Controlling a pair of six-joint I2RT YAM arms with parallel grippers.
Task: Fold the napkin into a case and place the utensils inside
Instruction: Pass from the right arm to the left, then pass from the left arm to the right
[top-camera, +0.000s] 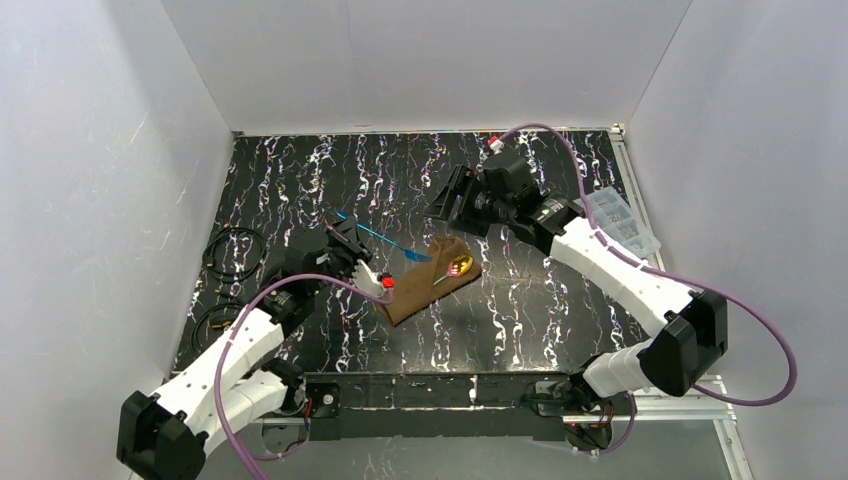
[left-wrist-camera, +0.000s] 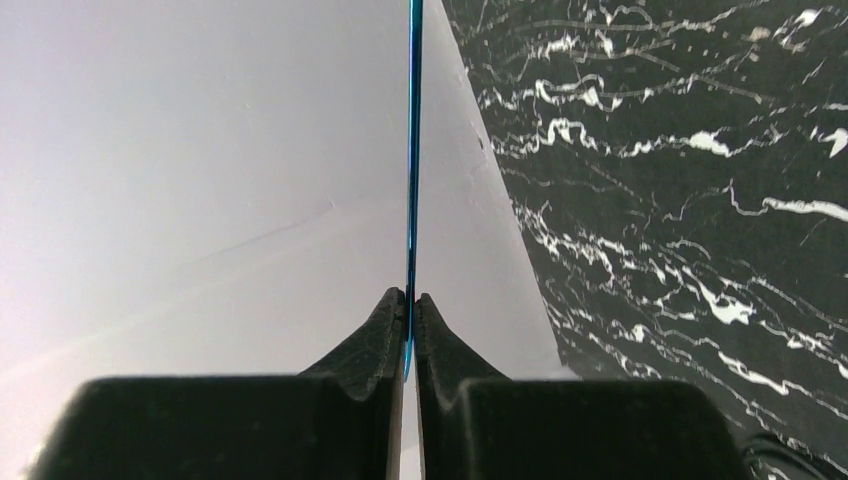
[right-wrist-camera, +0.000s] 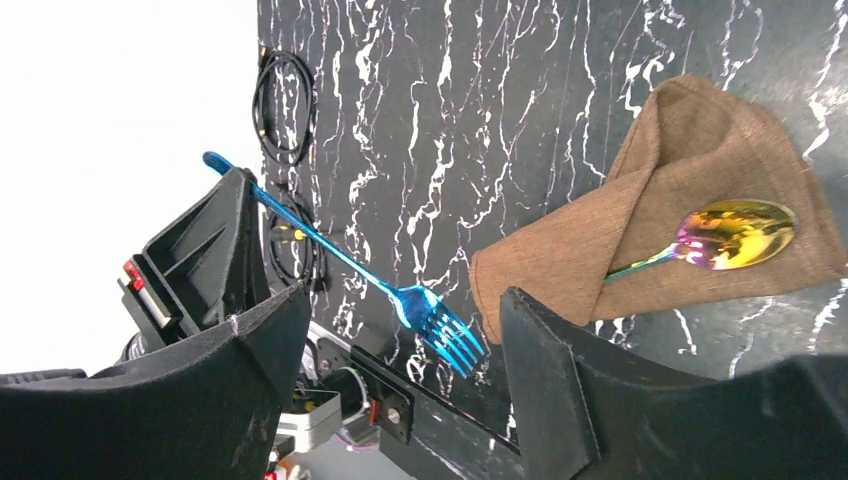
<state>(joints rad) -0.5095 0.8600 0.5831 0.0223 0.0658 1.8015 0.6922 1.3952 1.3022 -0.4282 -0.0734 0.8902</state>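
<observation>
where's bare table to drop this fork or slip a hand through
Bare: the far left corner beyond the left gripper, and the near strip between the napkin and the near edge. Crowded: the middle, with fork, napkin and right gripper; cables line the left edge, a box the right.

No words, labels, brand names, numbers or signs can be read in any of the three views.
</observation>
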